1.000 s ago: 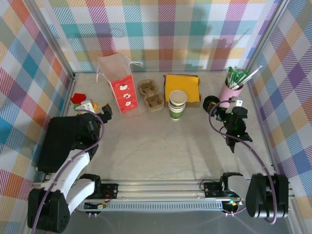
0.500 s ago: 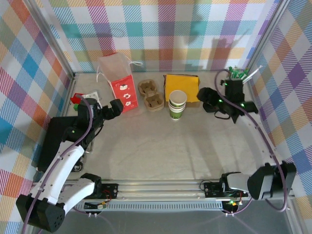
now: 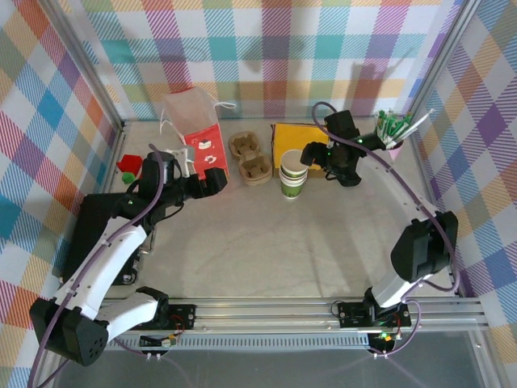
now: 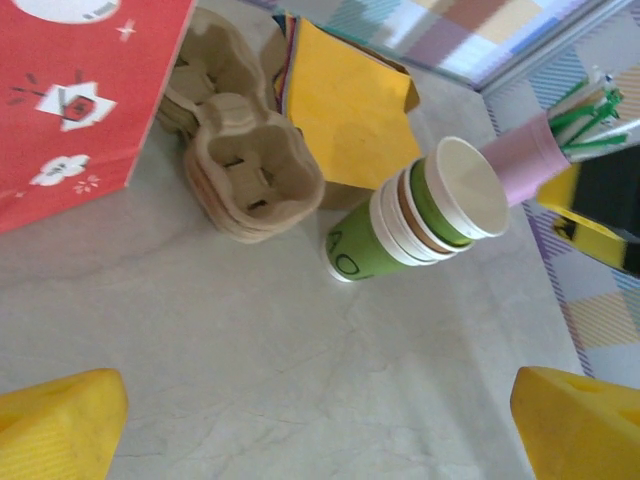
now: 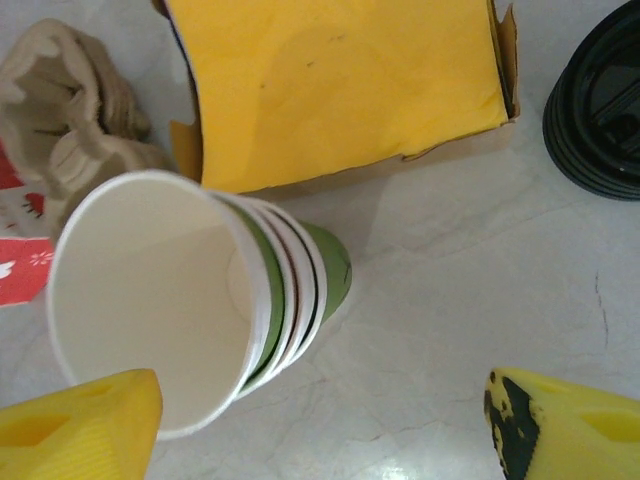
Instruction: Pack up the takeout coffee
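Observation:
No single small takeout coffee cup is in view. A nested stack of green-banded paper cups (image 3: 293, 174) stands mid-table, its white rim (image 5: 150, 300) below my right wrist camera. My right gripper (image 3: 312, 153) hovers just right of the stack, open, its yellow fingertips (image 5: 80, 425) wide apart with nothing between them. My left gripper (image 3: 215, 179) hangs in front of the red paper bag (image 3: 202, 149), open and empty over bare table (image 4: 320, 440). In the left wrist view the cup stack (image 4: 420, 215) lies ahead.
Brown pulp cup carriers (image 3: 250, 159) sit between bag and stack. A box of yellow napkins (image 3: 303, 141) lies behind the cups. Black lids (image 5: 600, 110) are stacked right of it. A pink cup of green sticks (image 3: 389, 141) stands back right. Small red and green items (image 3: 129, 166) lie far left.
My right arm has swung from the right side to the back centre, next to the cup stack. My left arm has reached right, to the front of the red bag.

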